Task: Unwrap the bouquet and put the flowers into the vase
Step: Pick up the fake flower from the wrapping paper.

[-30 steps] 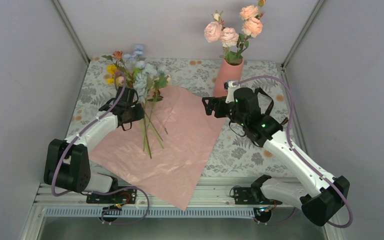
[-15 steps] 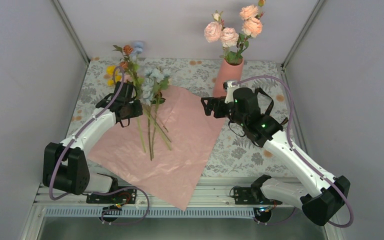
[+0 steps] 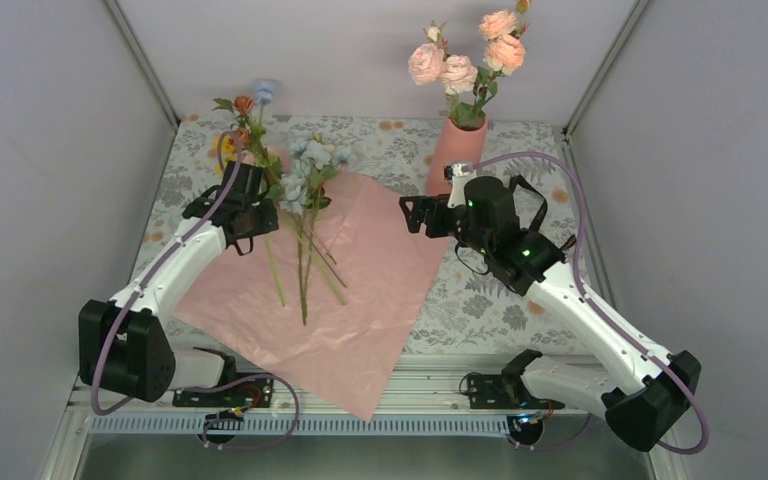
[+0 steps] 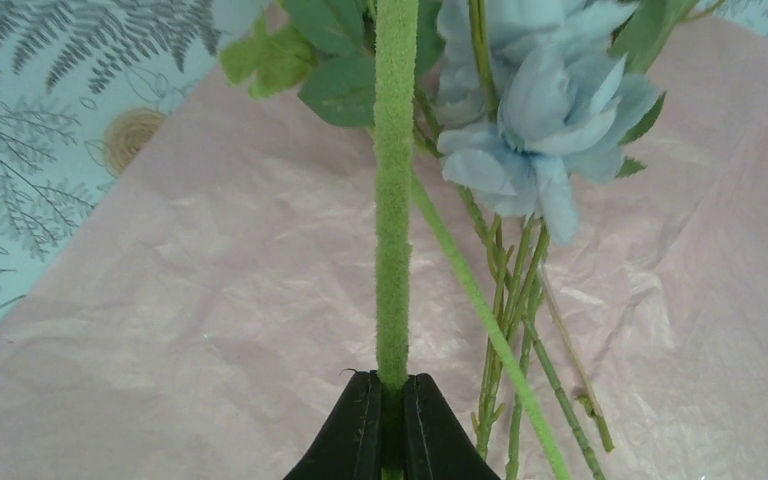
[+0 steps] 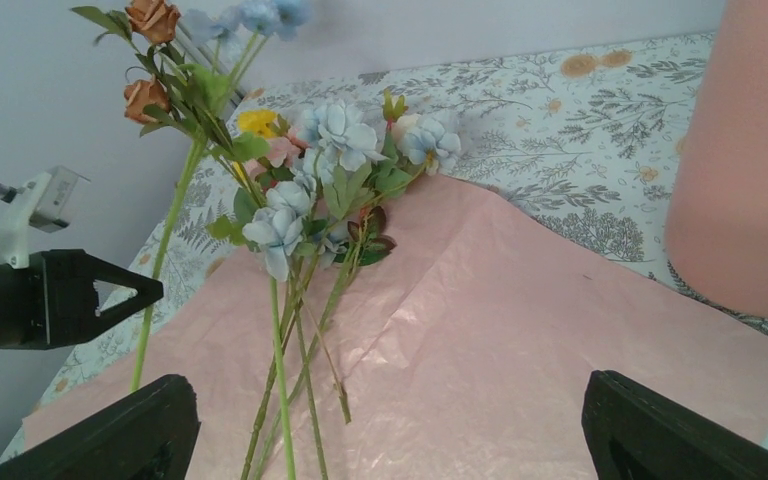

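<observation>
Flower point(image 4: 393, 200) pinched by stem in left claw point(image 4: 392, 380), long axis near upright. Vase point(image 3: 454, 150) far right of it, just behind empty, wide-open right claw point(image 5: 385, 385), the nearer arm.

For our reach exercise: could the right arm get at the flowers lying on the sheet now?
Probably yes: the open right gripper faces the flowers across bare sheet, with nothing between. The left gripper, shut on one stem, stands off to the side.

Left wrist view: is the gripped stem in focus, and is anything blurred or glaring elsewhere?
Left wrist: the stem is sharp, no glare. Right wrist: the vase at the edge is soft, the flowers clear. Top: even light, faint shadows on the paper.
</observation>
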`<state>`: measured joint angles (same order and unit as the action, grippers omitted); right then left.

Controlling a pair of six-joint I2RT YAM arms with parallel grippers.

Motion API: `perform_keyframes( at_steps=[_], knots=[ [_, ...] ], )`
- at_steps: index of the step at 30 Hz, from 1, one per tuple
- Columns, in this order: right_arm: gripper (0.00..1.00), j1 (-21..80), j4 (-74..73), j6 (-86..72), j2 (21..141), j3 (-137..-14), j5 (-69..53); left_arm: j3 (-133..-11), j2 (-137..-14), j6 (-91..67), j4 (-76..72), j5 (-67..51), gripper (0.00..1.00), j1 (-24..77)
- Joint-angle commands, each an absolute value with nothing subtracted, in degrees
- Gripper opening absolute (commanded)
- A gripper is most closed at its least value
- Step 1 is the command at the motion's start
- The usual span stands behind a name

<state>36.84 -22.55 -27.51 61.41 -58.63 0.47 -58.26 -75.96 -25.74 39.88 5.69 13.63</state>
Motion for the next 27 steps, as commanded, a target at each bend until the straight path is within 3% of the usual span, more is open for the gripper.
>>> perform_keyframes(
  at_steps=[1, 27],
  knots=[
    [0.97, 37.8, -21.4, -27.8, 61.2, -58.7, 0.3, -61.2, -73.2, -26.0, 40.0, 9.0, 0.02, 13.5],
    [0.97, 39.4, -22.9, -26.2, 62.7, -60.8, -0.3, -66.8, -63.8, -27.1, 39.5, 6.6, 0.02, 13.5]
  ],
)
